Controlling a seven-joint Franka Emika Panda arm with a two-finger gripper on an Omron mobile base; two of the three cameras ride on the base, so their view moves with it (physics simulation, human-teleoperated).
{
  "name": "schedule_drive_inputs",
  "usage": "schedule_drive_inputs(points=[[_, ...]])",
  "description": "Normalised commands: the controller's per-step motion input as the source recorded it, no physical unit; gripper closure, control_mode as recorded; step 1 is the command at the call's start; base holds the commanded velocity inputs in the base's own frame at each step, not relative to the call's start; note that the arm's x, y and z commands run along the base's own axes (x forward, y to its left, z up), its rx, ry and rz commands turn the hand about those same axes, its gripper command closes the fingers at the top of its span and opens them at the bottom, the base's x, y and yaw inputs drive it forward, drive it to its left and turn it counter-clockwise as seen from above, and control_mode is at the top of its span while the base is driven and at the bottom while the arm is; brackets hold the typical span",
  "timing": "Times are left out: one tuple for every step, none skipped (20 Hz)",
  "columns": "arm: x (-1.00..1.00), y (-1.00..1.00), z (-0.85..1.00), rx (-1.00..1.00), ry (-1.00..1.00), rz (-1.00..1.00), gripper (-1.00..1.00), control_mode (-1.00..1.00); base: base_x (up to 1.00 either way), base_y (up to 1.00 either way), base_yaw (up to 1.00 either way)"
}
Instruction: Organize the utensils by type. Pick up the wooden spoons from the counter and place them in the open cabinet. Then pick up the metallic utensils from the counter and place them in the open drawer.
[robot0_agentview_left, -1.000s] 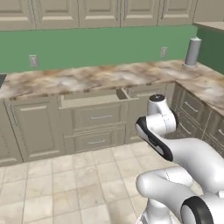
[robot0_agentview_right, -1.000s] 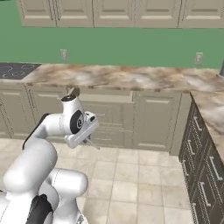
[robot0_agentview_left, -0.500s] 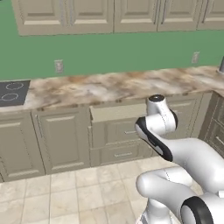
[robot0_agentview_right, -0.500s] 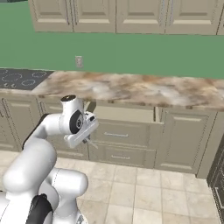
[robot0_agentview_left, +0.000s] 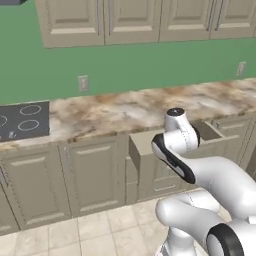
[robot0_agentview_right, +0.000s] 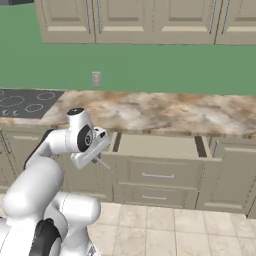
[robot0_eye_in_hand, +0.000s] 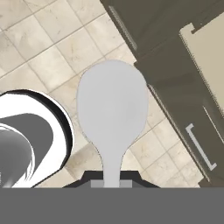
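Observation:
My gripper (robot0_agentview_right: 96, 151) hangs in front of the lower cabinets, left of the open drawer (robot0_agentview_right: 157, 146), and is shut on the handle of an all-grey metal spoon (robot0_agentview_right: 104, 163). In the hand view the gripper (robot0_eye_in_hand: 111, 178) holds that spoon (robot0_eye_in_hand: 112, 103) with its oval bowl over the floor tiles. The drawer's tan inside (robot0_eye_in_hand: 209, 48) lies at the upper right. From the left base view the drawer (robot0_agentview_left: 142, 147) juts out under the marbled counter (robot0_agentview_left: 115, 112), half behind my arm. The wooden spoons and the open cabinet are out of view.
A black stovetop (robot0_agentview_left: 22, 120) is set into the counter (robot0_agentview_right: 165, 112) at the left. Closed beige wall cabinets (robot0_agentview_right: 125, 20) hang above a green wall with an outlet (robot0_agentview_right: 96, 78). Closed drawer fronts (robot0_agentview_right: 157, 175) sit below the open one. Tiled floor (robot0_agentview_left: 85, 232) lies ahead.
The whole scene has slid to the right in both base views as the base moved; the stovetop has come into view. The gripper stays shut on the metal spoon.

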Motion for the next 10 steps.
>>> schedule_drive_inputs(points=[[0.00, 0.00, 0.00, 0.00, 0.00, 0.00, 1.00, 1.00, 0.47, 0.71, -0.40], [0.00, 0.00, 0.00, 0.00, 0.00, 0.00, 1.00, 1.00, 0.46, 0.72, -0.40], [0.00, 0.00, 0.00, 0.00, 0.00, 0.00, 1.00, 1.00, 0.46, 0.71, -0.41], [0.00, 0.00, 0.00, 0.00, 0.00, 0.00, 1.00, 1.00, 0.45, 0.69, -0.43], [0.00, 0.00, 0.00, 0.00, 0.00, 0.00, 1.00, 1.00, 0.44, 0.66, -0.47], [0.00, 0.00, 0.00, 0.00, 0.00, 0.00, 1.00, 1.00, 0.43, 0.64, -0.50], [0.00, 0.00, 0.00, 0.00, 0.00, 0.00, 1.00, 1.00, 0.40, 0.62, -0.54], [0.00, 0.00, 0.00, 0.00, 0.00, 0.00, 1.00, 1.00, 0.39, 0.62, -0.55], [0.00, 0.00, 0.00, 0.00, 0.00, 0.00, 1.00, 1.00, 0.36, 0.61, -0.57], [0.00, 0.00, 0.00, 0.00, 0.00, 0.00, 1.00, 1.00, 0.31, 0.64, -0.58]])
